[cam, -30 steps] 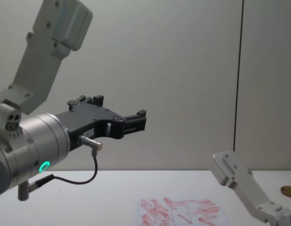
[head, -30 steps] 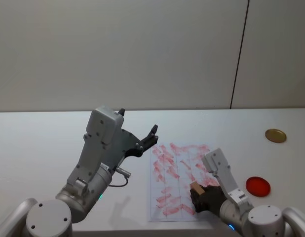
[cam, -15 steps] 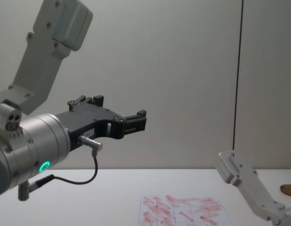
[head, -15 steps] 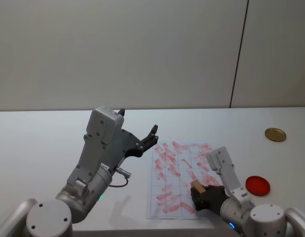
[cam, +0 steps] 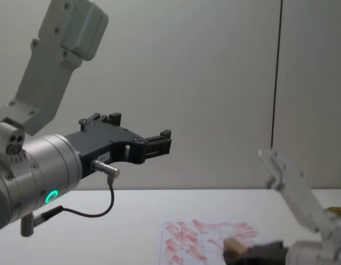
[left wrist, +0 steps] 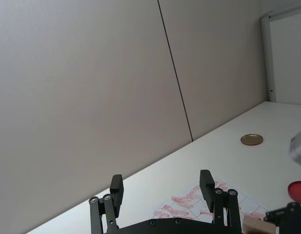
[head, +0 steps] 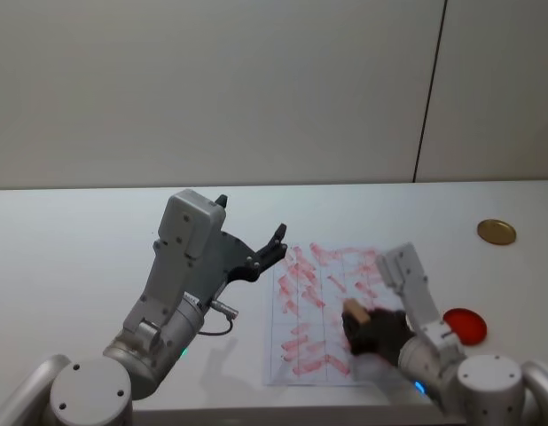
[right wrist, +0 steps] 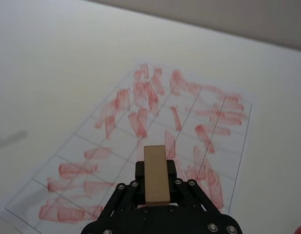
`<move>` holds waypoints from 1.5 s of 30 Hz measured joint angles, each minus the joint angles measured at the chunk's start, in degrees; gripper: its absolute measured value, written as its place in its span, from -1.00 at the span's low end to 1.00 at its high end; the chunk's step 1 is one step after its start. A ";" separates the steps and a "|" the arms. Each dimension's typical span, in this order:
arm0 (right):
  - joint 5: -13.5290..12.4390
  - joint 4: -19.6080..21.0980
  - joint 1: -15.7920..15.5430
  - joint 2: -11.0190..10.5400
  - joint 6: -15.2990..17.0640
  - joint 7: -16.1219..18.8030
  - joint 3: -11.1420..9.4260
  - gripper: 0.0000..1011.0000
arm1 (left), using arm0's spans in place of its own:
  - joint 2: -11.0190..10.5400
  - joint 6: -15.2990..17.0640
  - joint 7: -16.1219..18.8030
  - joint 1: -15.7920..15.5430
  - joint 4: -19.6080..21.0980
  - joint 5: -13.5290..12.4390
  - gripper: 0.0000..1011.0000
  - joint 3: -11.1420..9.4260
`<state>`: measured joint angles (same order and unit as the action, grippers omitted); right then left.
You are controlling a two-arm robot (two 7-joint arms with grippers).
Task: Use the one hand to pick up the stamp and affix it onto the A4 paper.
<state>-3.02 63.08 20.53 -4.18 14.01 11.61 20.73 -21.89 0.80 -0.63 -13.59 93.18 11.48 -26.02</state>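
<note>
Gripping the small light-brown wooden stamp block (right wrist: 156, 168), the clenched right pincer (head: 361, 325) is over the white, red-smudged A4 paper (head: 314, 297). A red round disc (head: 464, 327) lies just to its right, with a gold disc (head: 496, 232) farther beyond. To its left, the left pincer (head: 278, 241) hangs released over bare table (head: 79, 231).
</note>
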 joint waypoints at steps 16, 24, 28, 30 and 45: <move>-1.40 12.77 -0.45 -1.34 1.58 -3.05 -2.12 -0.56 | 0.00 0.00 0.00 0.00 0.00 0.00 0.96 0.00; -1.80 14.25 -0.76 -2.43 2.70 -5.96 -3.69 -0.56 | 0.00 0.00 0.00 0.00 0.00 0.00 0.96 0.00; -1.82 14.08 -0.98 -3.10 3.00 -7.25 -4.57 -0.56 | 0.00 0.00 0.00 0.00 0.00 0.00 0.96 0.00; -1.82 13.39 -1.18 -3.71 3.19 -8.12 -5.32 -0.56 | 0.00 0.00 0.00 0.00 0.00 0.00 0.96 0.00; -1.76 8.37 -1.76 -5.74 3.45 -10.25 -7.99 -0.56 | 0.00 0.00 0.00 0.00 0.00 0.00 0.96 0.00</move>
<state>-4.79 71.46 18.77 -9.92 17.45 1.36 12.74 -21.89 0.79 -0.63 -13.59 93.18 11.48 -26.02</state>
